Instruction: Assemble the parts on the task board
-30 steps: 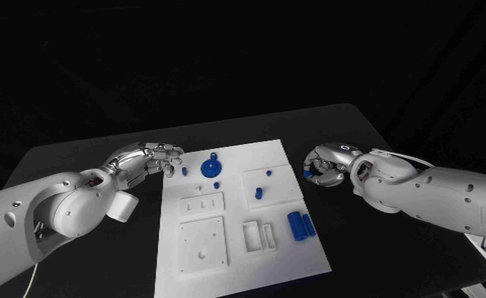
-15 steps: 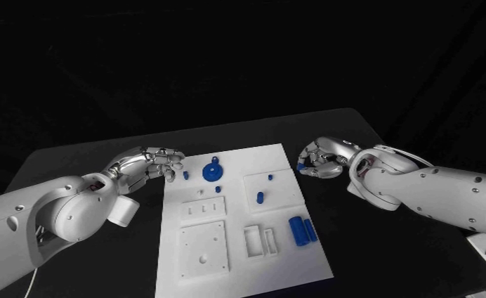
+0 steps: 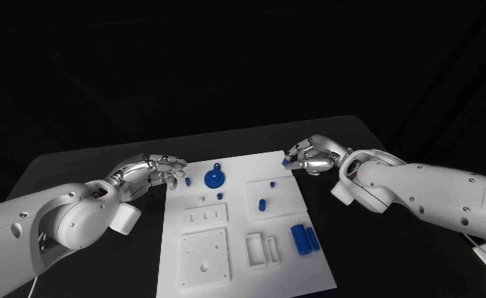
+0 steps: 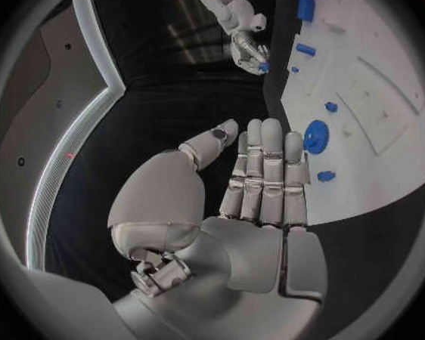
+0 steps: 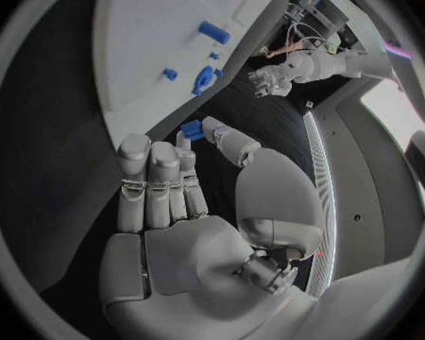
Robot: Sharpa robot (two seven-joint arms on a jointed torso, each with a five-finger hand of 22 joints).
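Head view shows the right hand at the board's far right corner, pinching a small blue part between thumb and a finger; the right wrist view shows the same part at its fingertips, just off the board's edge. The left hand hovers beside the board's left edge, fingers straight and close together, holding nothing, near a small blue peg.

The step in hand looks like carrying a picked part toward its seat. Which seat it belongs to I cannot tell; the part is too small to read its shape. The next move calls for bringing the right hand over the board, lining the part up with a matching recess, and lowering it without tilting, since so small a piece held at the fingertips could slip or twist.

The board is a white plate lying flat on the black table, with several raised square and slotted fixtures. A blue disc with a tab on its far side sits near the far edge, an oval piece lies toward the middle, and two blue bars lie side by side near the right edge. Most parts appear to lie loose or only partly placed, so the assembly seems at an early stage.
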